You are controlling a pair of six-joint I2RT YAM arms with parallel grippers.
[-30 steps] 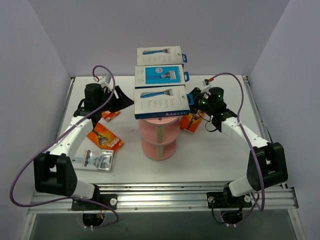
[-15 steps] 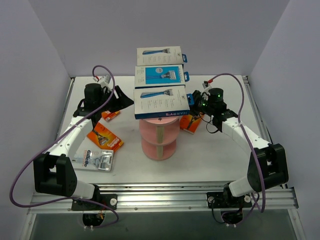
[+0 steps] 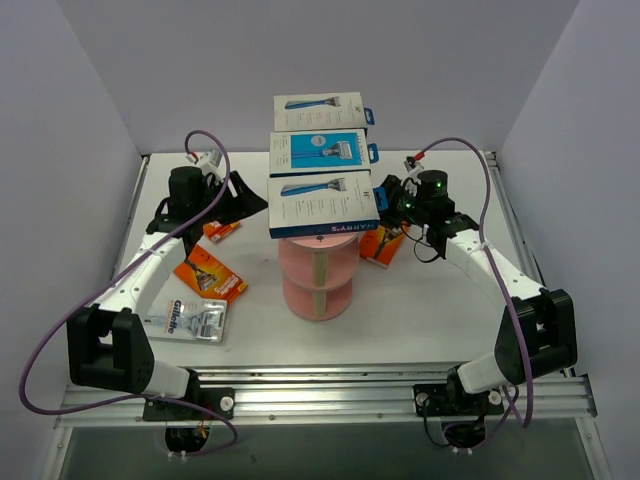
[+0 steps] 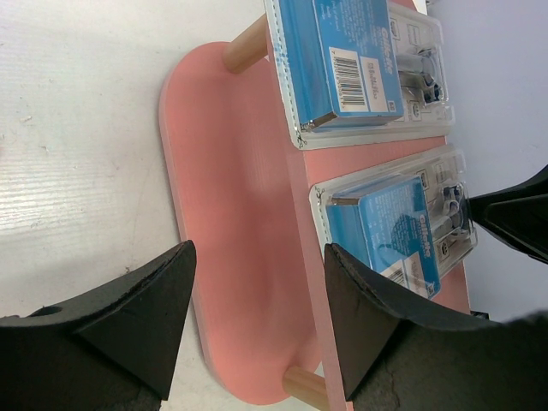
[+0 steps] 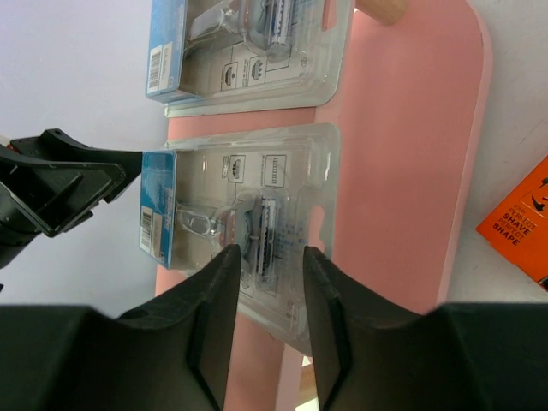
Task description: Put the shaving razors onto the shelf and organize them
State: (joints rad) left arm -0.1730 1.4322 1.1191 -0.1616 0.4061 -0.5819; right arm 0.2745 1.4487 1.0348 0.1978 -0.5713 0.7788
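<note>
Three razor packs (image 3: pixel 318 150) are carried on the top tier of the shelf (image 3: pixel 318 265) at the centre of the table (image 3: pixel 420 320); "HARRY'S" is read on the nearest white box (image 3: pixel 323 207). A Gillette pack (image 3: pixel 192 320) lies near the left edge. The left claw (image 4: pixel 261 248) is spread wide, empty. The right claw (image 5: pixel 270 250) is parted narrowly, nothing gripped.

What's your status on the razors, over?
Left gripper open, empty, beside shelf. Right gripper jaws narrow at a clear blister pack, grip unclear. Three boxes lined on top; orange cards, one Gillette pack on table.
</note>
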